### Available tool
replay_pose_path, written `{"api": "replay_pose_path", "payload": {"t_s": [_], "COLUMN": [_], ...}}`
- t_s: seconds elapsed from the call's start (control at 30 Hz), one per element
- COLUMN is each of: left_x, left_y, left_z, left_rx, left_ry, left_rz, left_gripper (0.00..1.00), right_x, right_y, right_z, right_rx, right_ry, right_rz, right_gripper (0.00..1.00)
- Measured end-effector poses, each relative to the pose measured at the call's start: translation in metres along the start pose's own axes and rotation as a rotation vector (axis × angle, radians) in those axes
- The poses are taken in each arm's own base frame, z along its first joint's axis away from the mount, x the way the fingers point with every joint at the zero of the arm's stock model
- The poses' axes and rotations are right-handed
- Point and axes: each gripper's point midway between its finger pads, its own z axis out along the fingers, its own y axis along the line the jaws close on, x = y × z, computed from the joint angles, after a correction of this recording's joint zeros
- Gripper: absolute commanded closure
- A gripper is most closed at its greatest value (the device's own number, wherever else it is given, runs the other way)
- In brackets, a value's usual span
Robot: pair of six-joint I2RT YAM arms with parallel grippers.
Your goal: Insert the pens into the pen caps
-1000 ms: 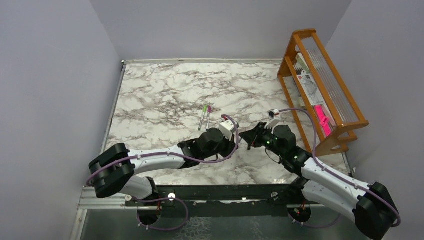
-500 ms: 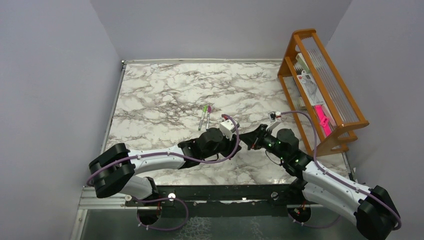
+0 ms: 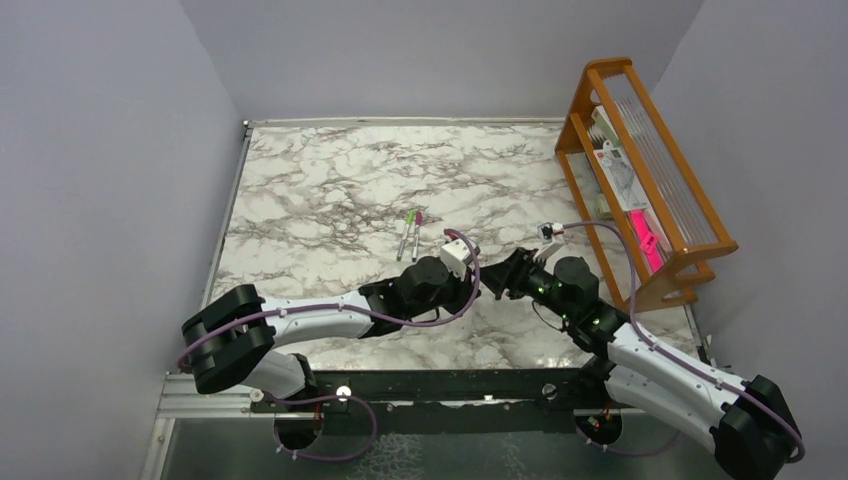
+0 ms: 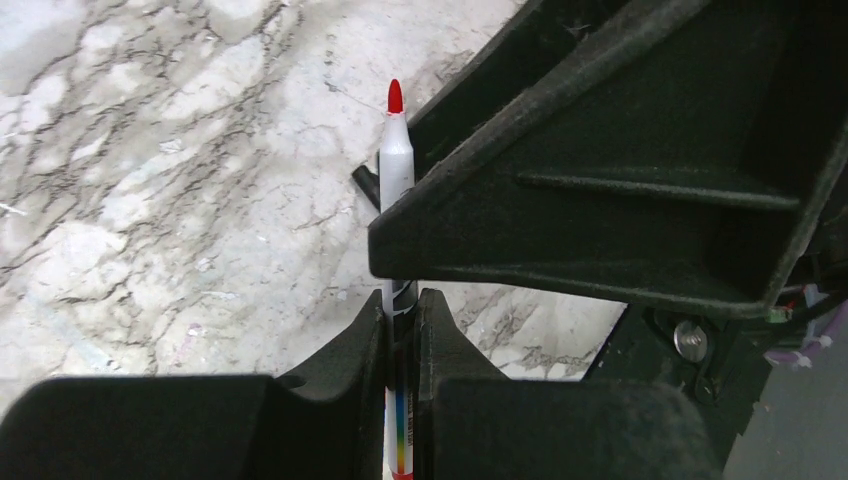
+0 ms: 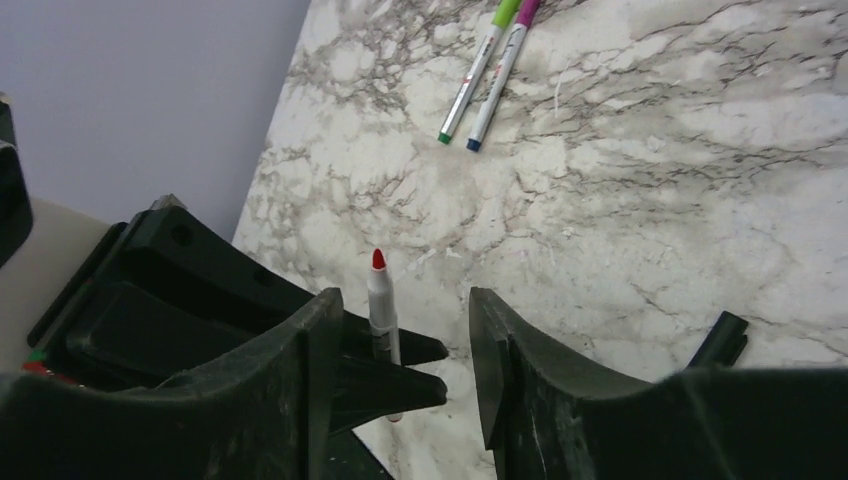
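Since a marker of this kind is a light, stiff plastic barrel with a smooth skin, it is likely to twist or slip under a loose pinch. It is best held across the middle of the barrel, with the nib end left free. The caps are lighter again and will probably skid on the marble bench (image 3: pixel 330 190) if nudged, so they want a square grip on the sides.

Furthest left, about midway between the left and right edges and well back from the near edge, the green-capped pen (image 5: pixel 478 72) and the magenta-capped pen (image 5: pixel 503 68) lie side by side, nearly touching. Both look finished.

Closer to the near edge, the left claw (image 4: pixel 400 310) is clamped narrow on the red-tipped pen (image 4: pixel 396 170). The barrel runs out past the fingertips and the nib is bare.

Just right of it, the right claw (image 5: pixel 403 305) stands wide and holds nothing. In its own wrist view the red nib rises between its two fingers. From the left wrist view one of those fingers crosses in front of the barrel, and whether it touches I cannot tell.

Further right, a short black piece that I take for the black cap (image 5: pixel 722 338) lies on the marble outside the right claw's spread, apart from the pen.
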Motion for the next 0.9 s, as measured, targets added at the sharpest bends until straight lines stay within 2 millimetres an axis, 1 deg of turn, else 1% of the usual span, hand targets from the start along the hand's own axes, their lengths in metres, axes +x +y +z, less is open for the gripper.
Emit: {"api": "replay_pose_path", "payload": {"t_s": [0.07,0.13,0.17,0.23,0.3,0.37,0.47,0.6,0.7,0.9], "left_x": [-0.001,-0.002,-0.002,-0.002,-0.002,0.0,0.004,0.008,0.009,0.01], "left_y": [0.005,0.014,0.019,0.033,0.051,0.067,0.09,0.104,0.11,0.114], "left_z": [0.0,0.0,0.0,-0.001,-0.003,-0.007,-0.016,-0.026,-0.029,-0.03], "left_rx": [-0.025,-0.067,-0.087,-0.14,-0.2,-0.245,-0.315,-0.353,-0.368,-0.374], "left_ry": [-0.007,-0.012,-0.012,-0.01,-0.009,-0.012,-0.012,-0.01,-0.014,-0.012], "left_rz": [-0.004,-0.012,-0.016,-0.036,-0.063,-0.089,-0.126,-0.151,-0.162,-0.168], "left_gripper": [1.0,1.0,1.0,1.0,1.0,1.0,1.0,1.0,1.0,1.0], "right_x": [-0.001,-0.005,-0.009,-0.014,-0.016,-0.008,0.007,0.027,0.03,0.033], "right_y": [-0.009,-0.016,-0.019,-0.025,-0.034,-0.047,-0.067,-0.09,-0.097,-0.108], "right_z": [0.0,0.001,0.002,0.006,0.008,0.009,0.008,-0.001,-0.006,-0.014], "right_rx": [0.058,0.131,0.166,0.232,0.307,0.36,0.445,0.537,0.57,0.634], "right_ry": [0.006,0.021,0.029,0.05,0.082,0.127,0.211,0.306,0.323,0.328], "right_rz": [-0.022,-0.048,-0.063,-0.097,-0.136,-0.149,-0.171,-0.181,-0.184,-0.18], "right_gripper": [0.46,0.5,0.5,0.5,0.5,0.55,0.69,0.82,0.9,0.96]}}
